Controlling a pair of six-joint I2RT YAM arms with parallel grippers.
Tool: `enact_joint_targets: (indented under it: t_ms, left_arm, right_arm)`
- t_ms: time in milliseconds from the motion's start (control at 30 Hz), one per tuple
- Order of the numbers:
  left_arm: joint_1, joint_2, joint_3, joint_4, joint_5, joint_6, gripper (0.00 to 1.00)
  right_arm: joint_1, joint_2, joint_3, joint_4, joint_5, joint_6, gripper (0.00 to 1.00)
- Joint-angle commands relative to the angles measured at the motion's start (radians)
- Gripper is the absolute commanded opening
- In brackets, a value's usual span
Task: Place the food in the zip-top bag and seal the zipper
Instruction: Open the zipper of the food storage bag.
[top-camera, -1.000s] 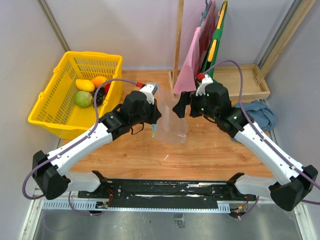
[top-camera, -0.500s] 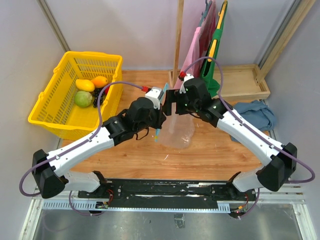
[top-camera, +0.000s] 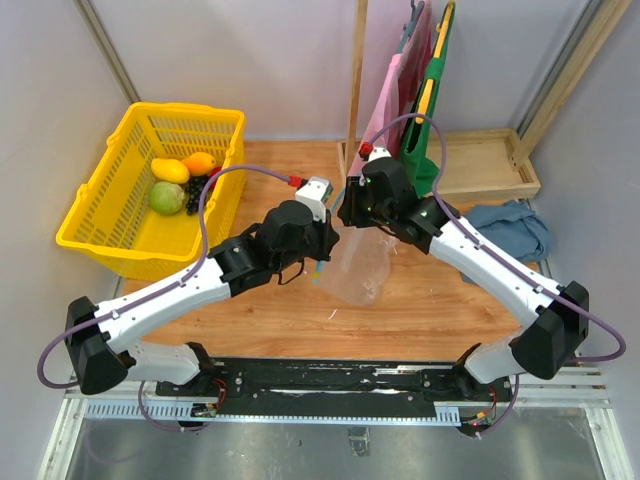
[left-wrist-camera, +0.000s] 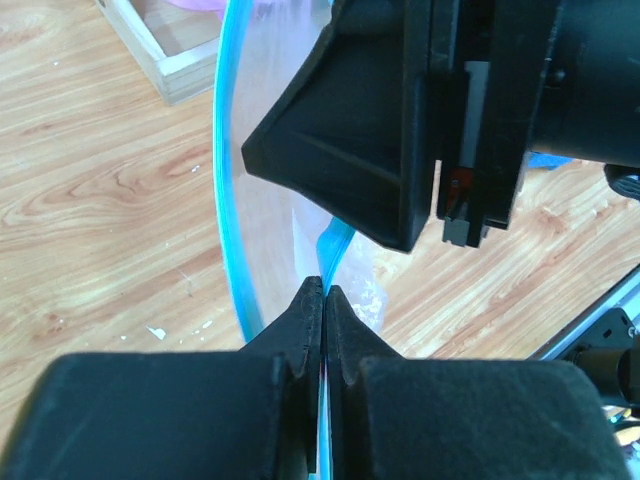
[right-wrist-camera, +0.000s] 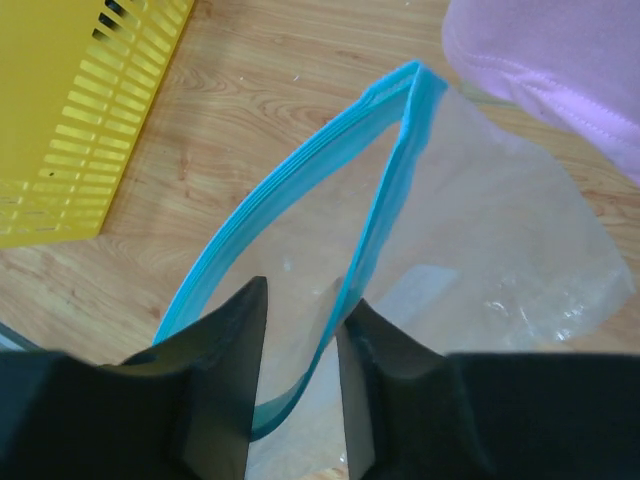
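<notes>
A clear, floppy plastic zip-top bag (top-camera: 358, 268) is upright over the middle of the wooden table (top-camera: 420, 310), its mouth gaping. Its thin light-blue zipper strip (right-wrist-camera: 392, 190) bows apart in two curves, unsealed. The toy food lies well apart in a yellow plastic basket (top-camera: 95, 205): pale green round fruit (top-camera: 166, 198), yellow piece (top-camera: 170, 170), orange-yellow mango (top-camera: 199, 162) and dark grape bunch (top-camera: 194, 190).

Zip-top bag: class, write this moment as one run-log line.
left gripper: shut on zipper | right gripper: open, astride one mouth lip | zip-top bag: mouth open | food: in yellow basket
</notes>
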Motion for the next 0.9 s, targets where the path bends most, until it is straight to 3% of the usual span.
enact_joint_targets:
  t_ms: [0,100,233,533,700,867]
  left_arm:
    - [-0.024,-0.004,-0.001,0.065,-0.026,-0.004,0.0]
    - [-0.024,-0.022,-0.017,0.081,0.01,-0.007,0.07]
    - [-0.024,-0.086,-0.051,0.107,0.03,-0.026,0.27]
    - [-0.023,-0.166,-0.058,0.074,-0.002,-0.049,0.57]
    - [-0.02,-0.127,-0.038,0.056,-0.013,-0.056,0.65]
    - [-0.003,-0.073,-0.032,0.066,0.007,-0.064,0.64]
  right_arm:
    - [0.009,0.005,0.004,-0.018,0.03,-0.009,0.27]
    - [0.012,-0.014,-0.011,0.0,0.016,-0.029,0.11]
    - [0.012,-0.055,-0.052,0.018,0.008,-0.065,0.01]
    - [0.017,-0.131,-0.132,0.059,-0.042,-0.142,0.01]
    - [0.04,-0.155,-0.142,0.062,-0.03,-0.172,0.0]
    - [0.068,-0.158,-0.145,0.059,-0.016,-0.188,0.0]
